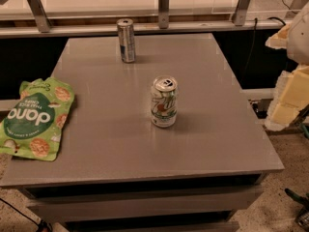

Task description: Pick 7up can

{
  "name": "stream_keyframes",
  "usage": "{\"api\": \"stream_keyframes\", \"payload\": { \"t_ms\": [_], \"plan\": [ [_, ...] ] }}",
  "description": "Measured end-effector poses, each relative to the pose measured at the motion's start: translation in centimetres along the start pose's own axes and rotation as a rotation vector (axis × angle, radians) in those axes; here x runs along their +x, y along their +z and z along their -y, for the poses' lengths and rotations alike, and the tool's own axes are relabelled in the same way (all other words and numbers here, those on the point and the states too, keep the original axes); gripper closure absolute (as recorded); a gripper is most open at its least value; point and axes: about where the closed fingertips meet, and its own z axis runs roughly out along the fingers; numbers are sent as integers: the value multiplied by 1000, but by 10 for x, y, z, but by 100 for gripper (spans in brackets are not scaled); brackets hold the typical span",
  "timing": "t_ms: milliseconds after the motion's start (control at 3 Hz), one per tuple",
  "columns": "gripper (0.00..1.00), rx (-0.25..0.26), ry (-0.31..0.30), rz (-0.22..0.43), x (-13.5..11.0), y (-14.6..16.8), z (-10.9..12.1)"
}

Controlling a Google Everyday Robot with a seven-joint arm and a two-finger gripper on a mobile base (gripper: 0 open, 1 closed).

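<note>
The 7up can (164, 102) stands upright near the middle of the grey table (111, 139). It is short and stout, with a white and green label and a silver pull-tab top. My gripper (285, 98) shows as pale yellow and white parts at the right edge of the camera view, beyond the table's right side. It is well to the right of the can and apart from it, with nothing seen in it.
A taller, slimmer silver-blue can (126, 40) stands at the back of the table. A green snack bag (35, 118) lies flat on the left edge. A railing with metal posts (163, 6) runs behind the table. Drawer fronts show below the tabletop.
</note>
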Motion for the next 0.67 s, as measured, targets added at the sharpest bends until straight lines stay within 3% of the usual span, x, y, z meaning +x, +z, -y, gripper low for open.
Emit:
{"api": "stream_keyframes", "payload": {
  "t_ms": [333, 667],
  "plan": [
    [0, 0, 0, 0, 0, 0, 0],
    [0, 29, -69, 112, -25, -2, -1]
  ]
}}
